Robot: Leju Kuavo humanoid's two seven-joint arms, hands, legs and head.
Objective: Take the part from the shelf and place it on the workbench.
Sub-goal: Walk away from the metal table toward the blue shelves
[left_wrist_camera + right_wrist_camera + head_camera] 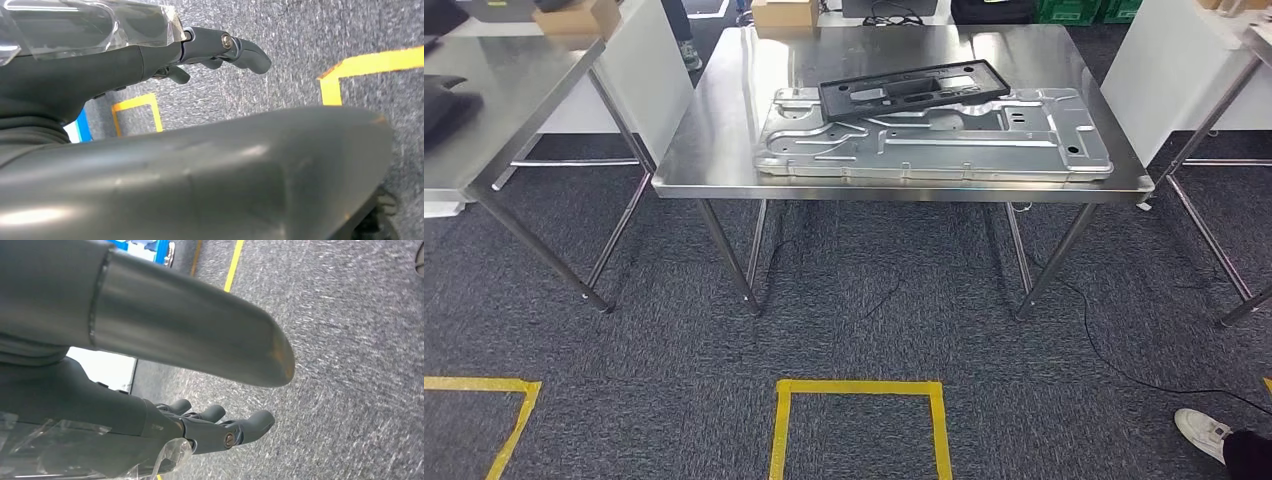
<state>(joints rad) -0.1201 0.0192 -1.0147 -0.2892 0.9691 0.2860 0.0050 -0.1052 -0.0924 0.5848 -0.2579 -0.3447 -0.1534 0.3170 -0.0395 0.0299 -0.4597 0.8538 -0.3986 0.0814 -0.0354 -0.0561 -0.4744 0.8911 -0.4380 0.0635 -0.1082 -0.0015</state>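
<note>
Both robot hands hang over the carpet and hold nothing. In its wrist view the left hand (150, 65) shows dark fingers (240, 50) stretched out straight, with the thick grey thumb (200, 170) set apart from them. The right hand (150, 425) looks the same, its fingers (250, 425) extended side by side and the broad thumb (190, 340) well clear of them.

From the head view, the grey carpet (864, 330) spreads across the room, marked with yellow tape squares (860, 388). On it stands the steel workbench (714, 130), straight ahead. A large stamped sheet-metal panel (944, 140) lies flat on the workbench, along its near edge. The black plastic frame part (912, 88) rests on top of that panel, at its far side, lying slightly askew.

A second steel table (514, 90) stands to the left, and cardboard boxes (784, 12) sit beyond the workbench. At the lower right corner a person's white shoe (1202, 430) rests on the carpet.
</note>
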